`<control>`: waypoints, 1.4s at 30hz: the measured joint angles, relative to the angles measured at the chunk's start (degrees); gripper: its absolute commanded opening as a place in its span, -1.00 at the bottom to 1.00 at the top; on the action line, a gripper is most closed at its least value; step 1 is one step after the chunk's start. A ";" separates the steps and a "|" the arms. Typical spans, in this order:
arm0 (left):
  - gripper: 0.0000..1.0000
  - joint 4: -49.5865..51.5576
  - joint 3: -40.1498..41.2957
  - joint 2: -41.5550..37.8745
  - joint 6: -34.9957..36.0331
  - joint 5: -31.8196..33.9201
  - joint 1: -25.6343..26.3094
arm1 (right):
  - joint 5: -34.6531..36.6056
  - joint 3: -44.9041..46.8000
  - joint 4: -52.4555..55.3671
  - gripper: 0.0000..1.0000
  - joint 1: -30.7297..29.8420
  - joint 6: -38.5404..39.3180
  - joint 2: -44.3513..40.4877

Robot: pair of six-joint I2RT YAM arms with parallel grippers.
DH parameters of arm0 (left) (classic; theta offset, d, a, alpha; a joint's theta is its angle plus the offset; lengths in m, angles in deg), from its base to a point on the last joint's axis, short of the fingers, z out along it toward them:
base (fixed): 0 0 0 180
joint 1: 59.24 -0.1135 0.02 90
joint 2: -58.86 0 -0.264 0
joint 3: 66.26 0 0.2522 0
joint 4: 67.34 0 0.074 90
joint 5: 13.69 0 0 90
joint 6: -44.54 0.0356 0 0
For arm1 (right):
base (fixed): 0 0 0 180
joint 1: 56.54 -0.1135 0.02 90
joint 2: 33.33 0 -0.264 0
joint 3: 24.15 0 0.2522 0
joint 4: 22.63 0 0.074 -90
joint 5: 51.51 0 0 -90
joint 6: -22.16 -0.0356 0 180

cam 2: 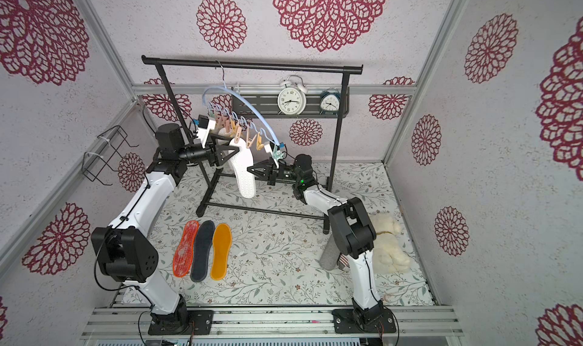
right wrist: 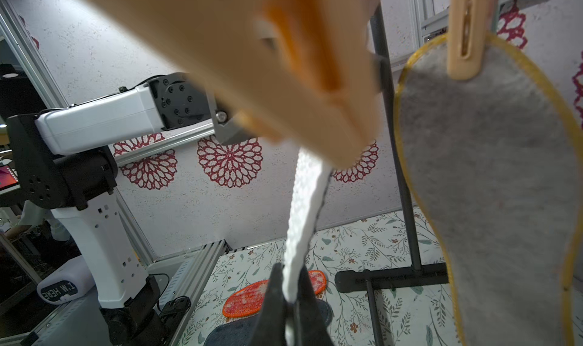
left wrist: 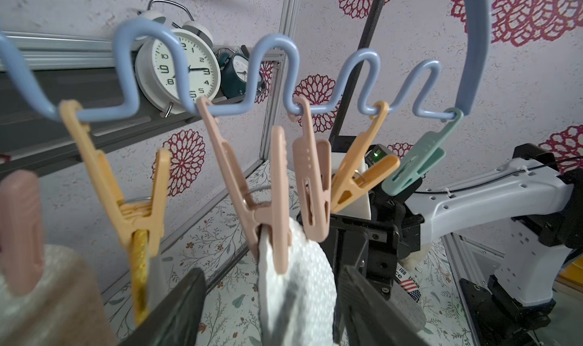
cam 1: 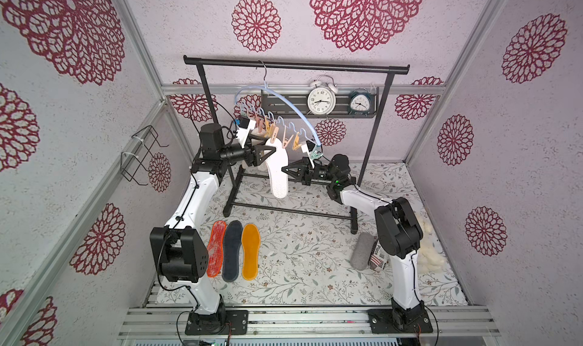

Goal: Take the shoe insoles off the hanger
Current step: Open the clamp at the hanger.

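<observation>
A pale blue hanger point(left wrist: 107, 112) hangs on the rack, its wavy bar carrying pastel clothespins. A pink clothespin point(left wrist: 268, 208) clamps a white textured insole point(cam 1: 277, 174) that hangs down from the hanger. My left gripper point(cam 1: 272, 149) is open, one finger point(left wrist: 176, 313) on each side of the insole's clamped top. My right gripper point(right wrist: 290, 279) is shut on the white insole's point(right wrist: 303, 208) edge lower down. A yellow-trimmed insole with a grey back point(right wrist: 489, 186) hangs beside it. On the table lie an orange-red gel insole point(cam 1: 216, 248), a dark grey insole point(cam 1: 232, 249) and a mustard insole point(cam 1: 250, 251).
The black garment rack point(cam 1: 296, 65) stands at the back with its feet on the floral table. Two alarm clocks point(cam 1: 321, 100) sit on a wall shelf. A grey felt roll point(cam 1: 362, 249) and a cream plush toy point(cam 2: 388, 246) lie by the right arm. A wire bracket point(cam 1: 138, 155) hangs on the left wall.
</observation>
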 measured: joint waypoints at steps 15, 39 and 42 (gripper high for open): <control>0.27 -2.97 -6.21 4.31 -3.13 1.36 1.88 | -0.96 -1.75 4.26 -1.00 0.00 0.09 1.64; -1.00 -10.60 -8.94 7.91 -10.40 1.20 2.01 | -1.16 -2.58 5.81 -1.00 0.00 0.11 2.10; -1.00 -10.64 -8.94 7.93 -10.73 1.81 2.01 | -1.18 -2.58 5.95 -1.00 0.00 0.11 2.27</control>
